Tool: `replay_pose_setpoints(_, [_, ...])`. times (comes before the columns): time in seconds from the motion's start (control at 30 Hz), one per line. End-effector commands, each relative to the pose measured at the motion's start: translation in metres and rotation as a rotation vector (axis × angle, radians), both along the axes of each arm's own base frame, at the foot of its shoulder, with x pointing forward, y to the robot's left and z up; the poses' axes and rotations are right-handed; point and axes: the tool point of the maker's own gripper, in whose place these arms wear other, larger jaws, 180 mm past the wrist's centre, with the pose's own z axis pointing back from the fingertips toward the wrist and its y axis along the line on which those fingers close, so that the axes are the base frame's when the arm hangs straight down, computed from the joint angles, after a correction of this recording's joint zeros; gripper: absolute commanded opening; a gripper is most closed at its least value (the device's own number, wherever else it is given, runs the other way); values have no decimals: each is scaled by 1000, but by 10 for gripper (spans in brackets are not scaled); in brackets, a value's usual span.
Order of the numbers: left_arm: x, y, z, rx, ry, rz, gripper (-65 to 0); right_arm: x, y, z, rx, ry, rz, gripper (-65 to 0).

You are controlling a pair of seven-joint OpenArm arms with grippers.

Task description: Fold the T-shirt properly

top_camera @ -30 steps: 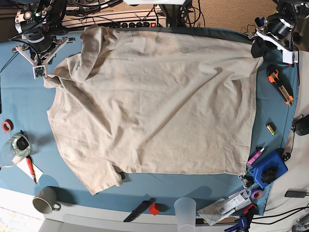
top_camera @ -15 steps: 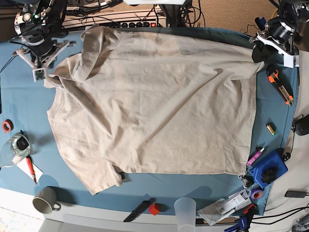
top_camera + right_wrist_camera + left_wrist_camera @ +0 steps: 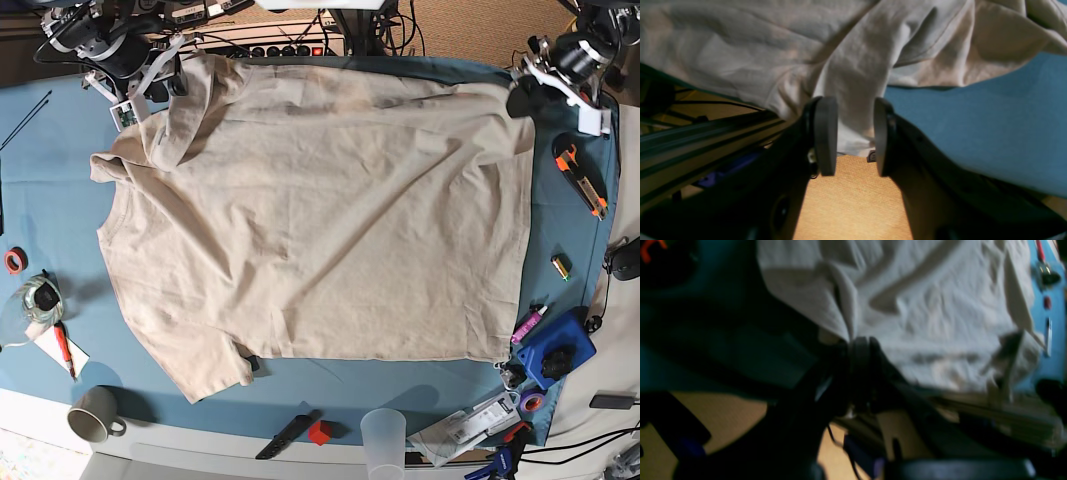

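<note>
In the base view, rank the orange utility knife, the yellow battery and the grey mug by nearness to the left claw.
1. Orange utility knife, just below the left claw.
2. Yellow battery, farther down that edge.
3. Grey mug, opposite bottom corner.

The base view looks straight down from high above, taking in the whole blue cloth-covered surface (image 3: 45,200) and the spread beige cotton T-shirt (image 3: 320,210).

The left wrist view sits close behind the left hand (image 3: 858,350), dark and blurred, looking across the T-shirt (image 3: 923,306) from its corner at the base view's upper right.

The right wrist view rides just behind the right hand (image 3: 850,133), at the shirt edge (image 3: 853,66) in the base view's upper left, facing the surface (image 3: 973,126).
</note>
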Motion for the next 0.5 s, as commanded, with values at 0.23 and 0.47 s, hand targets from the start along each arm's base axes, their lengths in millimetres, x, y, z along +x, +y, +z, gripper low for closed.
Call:
replay_pose_setpoints(0.23, [-11, -42, 49, -144, -188, -210, -650, 0, 22, -2, 11, -4, 69, -460])
replay_pose_setpoints(0.47, [-6, -54, 71, -97, -255, -269, -650, -4, 36, -22, -112, 46, 110, -460])
